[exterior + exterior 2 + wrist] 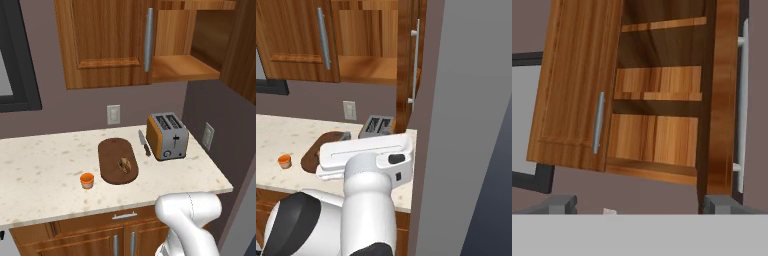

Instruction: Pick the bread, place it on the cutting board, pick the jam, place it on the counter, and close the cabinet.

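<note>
The bread (125,164) lies on the dark oval cutting board (112,155), left of the toaster. On the counter (40,165) stands the orange jam (87,180), just left of the board; the jam (284,160) is also at the far left of the right base view. The cabinet (107,40) has its left door shut and its right door (717,100) swung open, seen edge-on with its bar handle (742,110). My gripper (639,205) is open and holds nothing. It faces the open cabinet from below, its fingertips (559,204) spread wide.
A silver and orange toaster (167,136) stands at the right of the counter, with a knife (144,142) between it and the board. Wall outlets (113,114) sit behind. A grey wall (471,125) bounds the right side. A dark window frame (15,55) is at the left.
</note>
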